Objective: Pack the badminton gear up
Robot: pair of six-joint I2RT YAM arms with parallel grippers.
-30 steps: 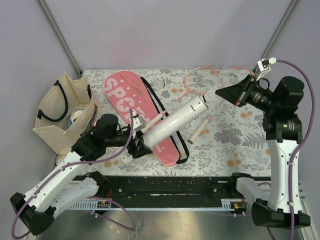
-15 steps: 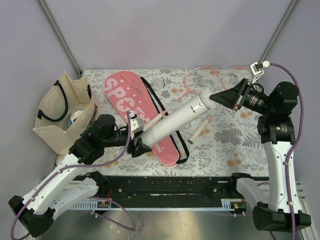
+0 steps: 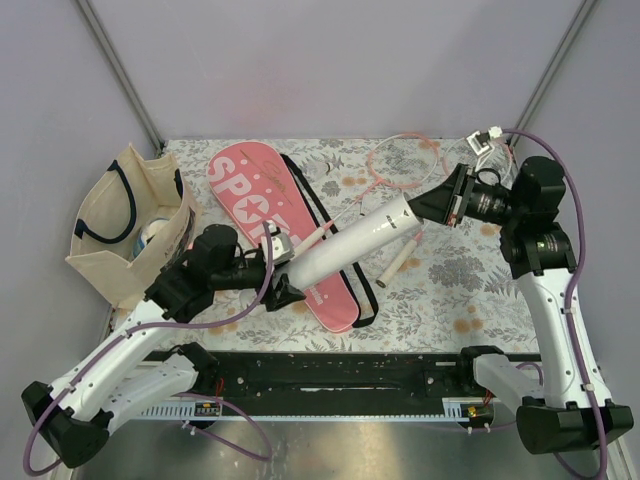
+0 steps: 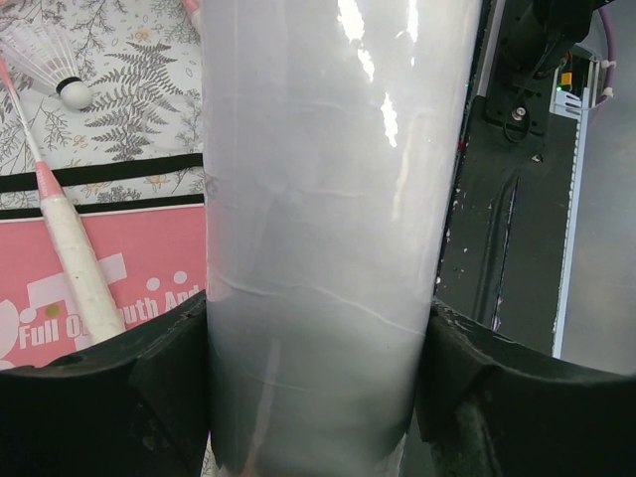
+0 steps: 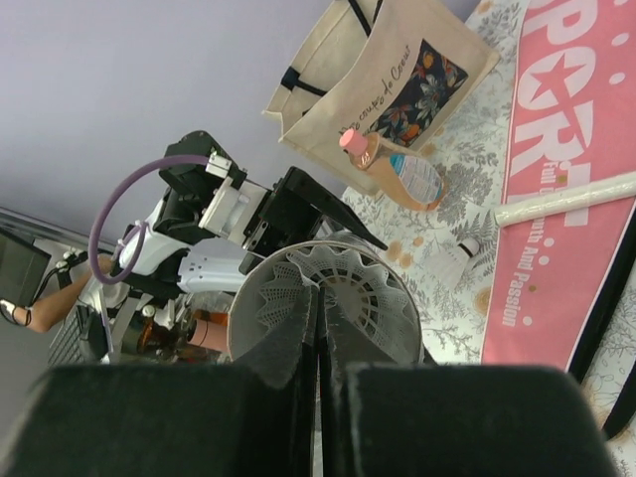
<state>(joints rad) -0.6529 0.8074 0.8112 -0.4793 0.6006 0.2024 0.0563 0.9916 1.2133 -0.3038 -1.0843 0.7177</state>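
**Floral-print bench (image 3: 480, 290), grey booth walls: tube met at its mouth**

Item 1, white tube (image 3: 350, 240). Grasped near its lower end by the left claw (image 3: 280, 272), one finger on each side of the barrel. It is held clear of the bench, slanting up to the right above the pink cover (image 3: 250, 185).

Item 2, right claw (image 3: 438, 203). Clenched, holding nothing. Over the last second it has come down and leftward from a position apart from the tube, and its tips are now at the tube's open end. The tube has hardly moved.

Judgement: the tube is probably being steadied so that its contents can be pressed home. Rackets and tube are not yet in the cover, so the packing looks to be at an early stage.

Item 3, rackets (image 3: 400, 165). Heads lie at the far side of the bench. One white handle lies across the cover and the other on the bare print, just beside the tube.

View notes.
- Right wrist only: stacked shuttlecocks (image 5: 343, 288) inside the tube's mouth, directly beyond the closed fingers. It also shows the orange bottle (image 5: 397, 171) standing beside the tote bag (image 5: 397, 70).
- Left wrist only: fingers seated on the barrel, and a loose shuttlecock (image 4: 40, 45) on the bench.
- Overhead only: both arms, and the full line of the tube between them.
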